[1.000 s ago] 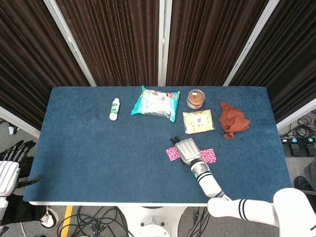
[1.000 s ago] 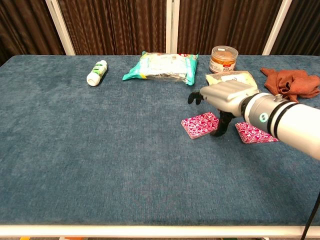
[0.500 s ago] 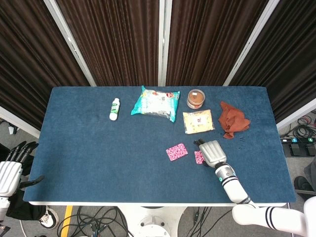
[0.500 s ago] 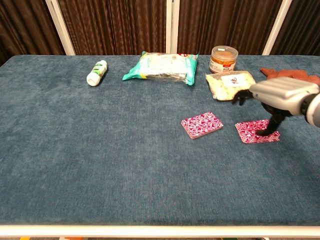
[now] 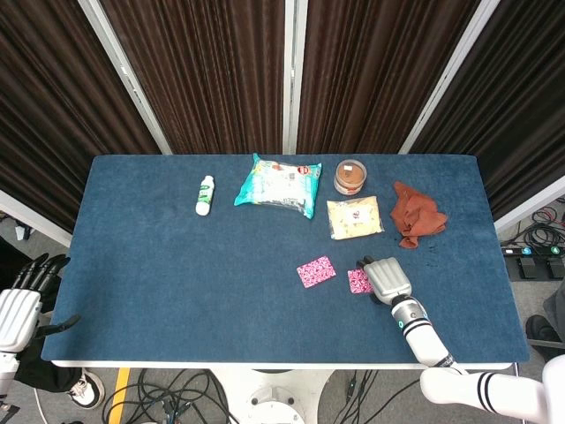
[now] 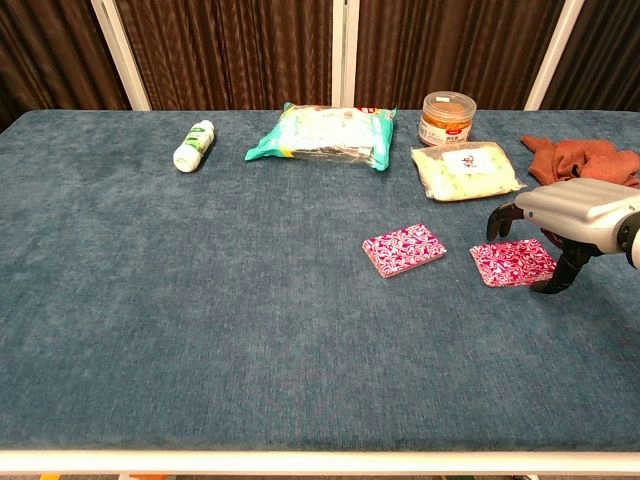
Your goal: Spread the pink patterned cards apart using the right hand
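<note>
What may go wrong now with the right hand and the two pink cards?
The right hand hangs over the edge of the right pink card; its curled fingers might catch that card and drag it along. Moving further right, it might also brush the brown cloth. The left pink card lies apart and seems safe.
</note>
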Action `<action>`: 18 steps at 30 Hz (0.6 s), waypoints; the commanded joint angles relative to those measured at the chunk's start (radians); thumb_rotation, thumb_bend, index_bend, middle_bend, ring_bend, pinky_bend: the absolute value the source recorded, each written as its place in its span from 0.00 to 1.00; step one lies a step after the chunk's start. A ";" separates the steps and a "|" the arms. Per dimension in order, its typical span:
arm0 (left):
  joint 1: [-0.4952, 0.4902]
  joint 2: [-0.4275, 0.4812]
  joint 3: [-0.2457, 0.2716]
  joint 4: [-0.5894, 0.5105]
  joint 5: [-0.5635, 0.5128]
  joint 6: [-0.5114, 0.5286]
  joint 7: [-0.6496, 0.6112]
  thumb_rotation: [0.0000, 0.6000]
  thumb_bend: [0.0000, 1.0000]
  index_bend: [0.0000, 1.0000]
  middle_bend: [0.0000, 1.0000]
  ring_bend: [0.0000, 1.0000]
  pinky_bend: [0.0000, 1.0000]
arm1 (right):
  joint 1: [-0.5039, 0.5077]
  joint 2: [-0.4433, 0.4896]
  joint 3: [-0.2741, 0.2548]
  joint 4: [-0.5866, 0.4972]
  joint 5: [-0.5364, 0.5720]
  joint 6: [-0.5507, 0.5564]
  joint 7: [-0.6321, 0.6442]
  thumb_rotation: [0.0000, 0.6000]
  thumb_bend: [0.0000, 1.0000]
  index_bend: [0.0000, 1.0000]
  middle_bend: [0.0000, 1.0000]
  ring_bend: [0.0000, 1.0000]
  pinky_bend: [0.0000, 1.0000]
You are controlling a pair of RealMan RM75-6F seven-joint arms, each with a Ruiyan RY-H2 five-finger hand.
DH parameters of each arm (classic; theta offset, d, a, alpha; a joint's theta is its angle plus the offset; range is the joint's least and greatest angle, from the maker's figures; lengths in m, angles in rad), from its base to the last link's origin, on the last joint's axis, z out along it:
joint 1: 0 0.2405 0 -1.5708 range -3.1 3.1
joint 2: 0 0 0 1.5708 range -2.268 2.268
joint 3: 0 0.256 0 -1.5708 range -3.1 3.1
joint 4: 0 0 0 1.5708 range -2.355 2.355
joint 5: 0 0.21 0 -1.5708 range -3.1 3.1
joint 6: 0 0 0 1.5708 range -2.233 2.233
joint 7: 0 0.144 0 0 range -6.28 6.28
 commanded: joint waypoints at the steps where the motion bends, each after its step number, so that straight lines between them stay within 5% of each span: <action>1: 0.001 -0.001 0.001 0.001 -0.001 0.000 0.001 1.00 0.02 0.11 0.10 0.00 0.13 | 0.000 -0.006 0.003 0.007 0.002 0.001 -0.001 1.00 0.13 0.27 0.25 0.77 0.83; 18: 0.001 0.001 -0.002 0.001 -0.006 -0.002 -0.003 1.00 0.02 0.11 0.10 0.00 0.13 | 0.001 -0.035 0.012 0.035 0.006 0.001 -0.007 1.00 0.15 0.32 0.29 0.77 0.83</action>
